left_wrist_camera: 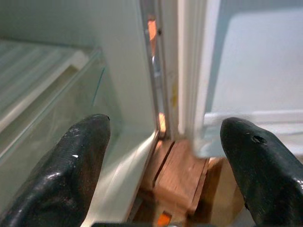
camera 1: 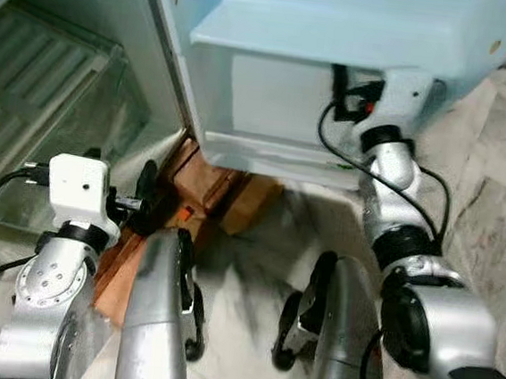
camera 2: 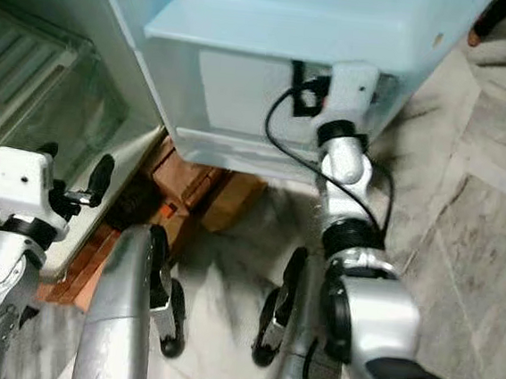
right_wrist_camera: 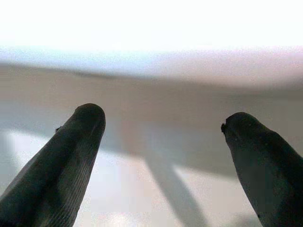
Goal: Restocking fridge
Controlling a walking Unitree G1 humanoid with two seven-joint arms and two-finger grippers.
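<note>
The fridge stands open. Its pale inside (camera 1: 55, 108) with a ribbed shelf and a clear drawer is on the left, and its light blue door (camera 1: 339, 37) with a white door shelf (camera 1: 269, 110) swings out ahead. My left gripper (left_wrist_camera: 165, 137) is low by the cabinet's bottom corner near the hinge, open and holding nothing. My right arm (camera 1: 396, 96) reaches up against the lower door shelf. There my right gripper (right_wrist_camera: 163, 118) is open, its fingertips close to a white surface with nothing between them.
Brown wooden blocks (camera 1: 221, 195) lie under the fridge's front corner. Marble floor (camera 1: 494, 204) spreads to the right. My own silver limbs (camera 1: 159, 324) hang low in the foreground, and black cables loop along the right arm.
</note>
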